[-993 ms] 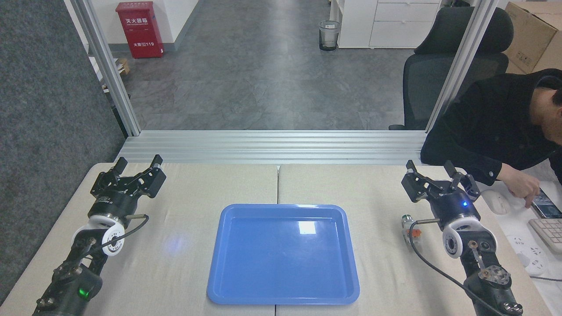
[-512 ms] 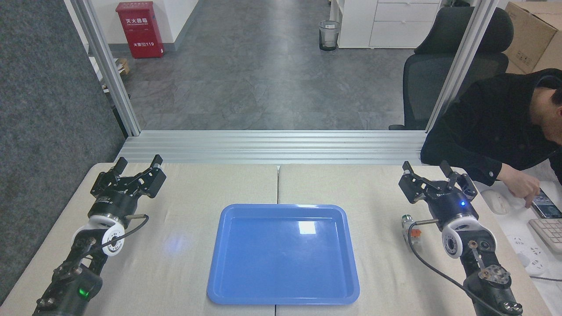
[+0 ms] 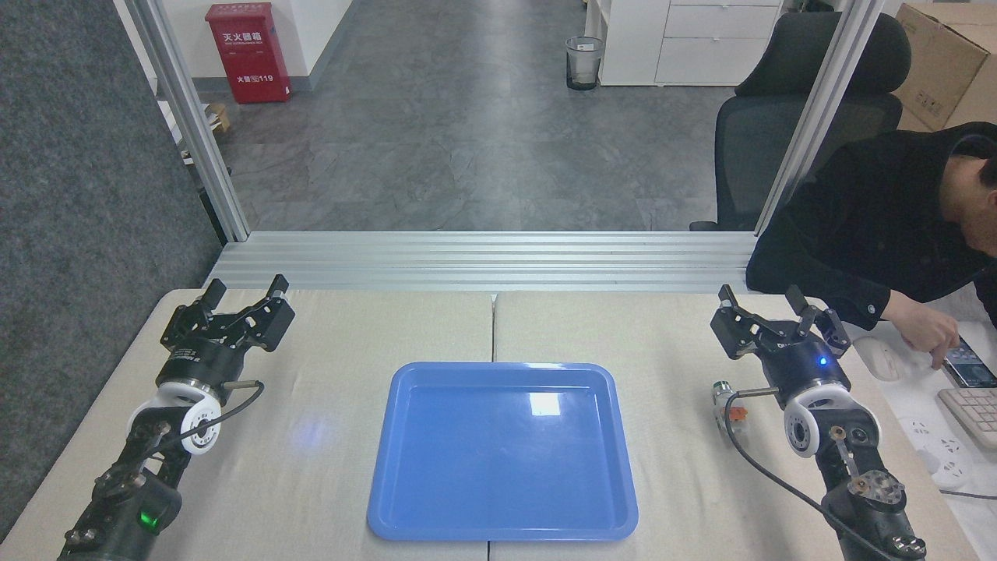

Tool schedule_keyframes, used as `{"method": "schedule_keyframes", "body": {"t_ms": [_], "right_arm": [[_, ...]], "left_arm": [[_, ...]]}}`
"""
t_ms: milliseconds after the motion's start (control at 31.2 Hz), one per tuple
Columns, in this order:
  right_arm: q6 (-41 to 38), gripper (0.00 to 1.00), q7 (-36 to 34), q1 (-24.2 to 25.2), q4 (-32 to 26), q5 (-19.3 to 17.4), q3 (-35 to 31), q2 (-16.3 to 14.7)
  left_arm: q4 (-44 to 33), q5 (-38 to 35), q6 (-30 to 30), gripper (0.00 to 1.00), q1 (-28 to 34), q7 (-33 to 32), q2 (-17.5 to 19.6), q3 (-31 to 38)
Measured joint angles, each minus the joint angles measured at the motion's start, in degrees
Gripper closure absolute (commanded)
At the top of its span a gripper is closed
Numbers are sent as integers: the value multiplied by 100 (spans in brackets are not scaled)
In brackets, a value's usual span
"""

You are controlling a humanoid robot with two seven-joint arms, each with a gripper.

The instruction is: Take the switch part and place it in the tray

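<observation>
The glossy blue tray [image 3: 498,530] lies in the middle of the table with nothing in it. The switch part [image 3: 727,401], white with an orange piece and a round silver head, lies on the table right of the tray, partly behind a black cable. My right gripper [image 3: 760,298] hovers open above and behind the switch part, fingers spread wide and holding nothing. At the far left of the table my left gripper [image 3: 244,287] is open too, with nothing between its fingers.
A person in a black jacket [image 3: 880,218] leans in at the right, one hand on a phone [image 3: 970,363] close to my right gripper. A mouse [image 3: 878,357], keyboard [image 3: 974,413] and power strip [image 3: 931,452] lie at the right edge. Aluminium posts [image 3: 195,132] frame the far side.
My right gripper shifted very slightly, up and left then back right. The left arm, the tray and the switch part have not moved.
</observation>
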Motion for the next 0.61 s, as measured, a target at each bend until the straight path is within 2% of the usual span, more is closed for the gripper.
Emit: {"method": "schedule_keyframes", "body": {"t_ms": [416, 609], "right_arm": [[34, 3, 0, 12, 0, 1, 3, 11], [39, 7, 20, 57, -2, 3, 3, 16]], "left_arm": [[0, 0, 0, 0, 0, 0, 0, 0], [0, 0, -1, 0, 0, 0, 0, 0]]}}
